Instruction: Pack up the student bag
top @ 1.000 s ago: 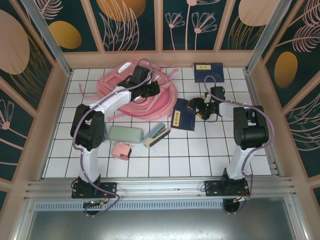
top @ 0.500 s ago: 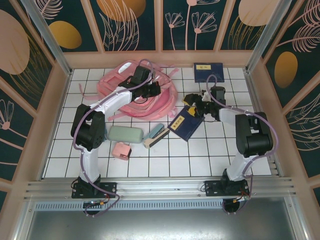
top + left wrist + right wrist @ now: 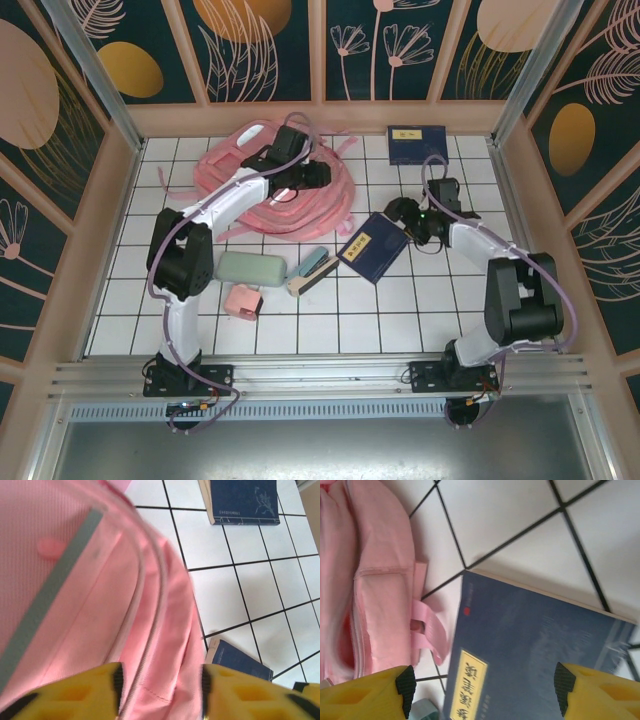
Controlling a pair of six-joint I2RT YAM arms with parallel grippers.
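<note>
The student bag (image 3: 262, 195), a big pink backpack, lies at the back left of the tiled table. My left gripper (image 3: 308, 176) sits on its right side, and in the left wrist view a fold of the pink bag (image 3: 100, 605) fills the gap of that gripper (image 3: 159, 690), which is opening. A dark blue book with a yellow label (image 3: 372, 247) lies turned at an angle beside the bag. My right gripper (image 3: 400, 212) hovers open at the book's right corner, and in the right wrist view the book (image 3: 535, 645) lies below that gripper (image 3: 482, 690).
A second blue book (image 3: 417, 143) lies at the back right. In front of the bag are a green case (image 3: 250, 268), a small pink box (image 3: 243, 300) and a slim beige-and-teal item (image 3: 313, 270). Wooden walls surround the table.
The blue book has turned and slid toward the front. My right gripper has pulled back to the right of it. My left gripper has opened partway at the bag.
</note>
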